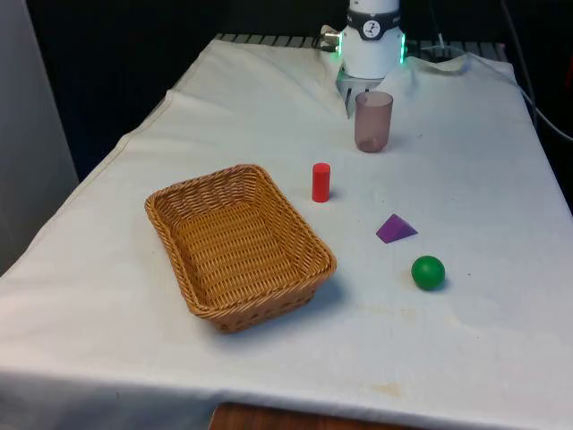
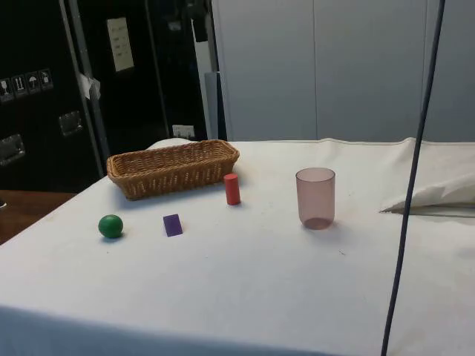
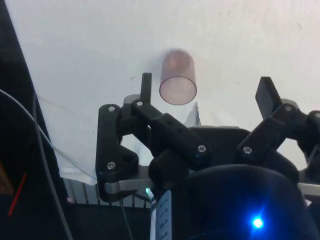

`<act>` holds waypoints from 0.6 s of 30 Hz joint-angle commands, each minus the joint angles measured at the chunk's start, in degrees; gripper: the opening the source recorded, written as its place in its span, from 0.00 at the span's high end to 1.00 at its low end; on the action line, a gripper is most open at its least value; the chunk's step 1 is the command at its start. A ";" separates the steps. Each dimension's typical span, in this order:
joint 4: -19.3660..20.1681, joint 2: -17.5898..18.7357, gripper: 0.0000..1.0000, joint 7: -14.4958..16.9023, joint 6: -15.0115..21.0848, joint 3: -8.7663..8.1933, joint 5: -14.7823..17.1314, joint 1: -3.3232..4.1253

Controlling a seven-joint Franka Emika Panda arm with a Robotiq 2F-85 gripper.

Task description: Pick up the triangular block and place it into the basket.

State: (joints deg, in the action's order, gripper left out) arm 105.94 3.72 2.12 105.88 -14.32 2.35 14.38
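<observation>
Upright, purple triangular block [image 1: 396, 229], apex skyward, beside green ball [image 1: 428, 271]

Purple triangular block [image 1: 395, 229], tan woven basket [image 1: 179, 199], green ball [image 1: 428, 271]

Purple block [image 2: 172, 224] lies near basket [image 2: 173, 167]

Purple triangular block [image 1: 395, 229] sits on the cloth, apart from the wicker basket [image 1: 170, 204], which is empty, on the front view's left.
</observation>
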 commanded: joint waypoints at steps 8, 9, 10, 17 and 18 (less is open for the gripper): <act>-0.69 0.69 0.00 -2.46 0.86 2.01 0.00 0.06; -0.11 0.46 0.00 -3.32 2.35 2.29 -0.06 0.23; 0.06 0.40 0.00 -3.61 2.75 2.41 -0.06 0.23; 1.49 0.69 0.00 -4.98 5.21 3.21 0.00 0.06; 2.41 0.46 0.00 -6.02 6.93 3.27 -0.34 0.17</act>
State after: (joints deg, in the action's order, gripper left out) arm 107.77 4.41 -3.15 111.67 -11.06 2.35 14.44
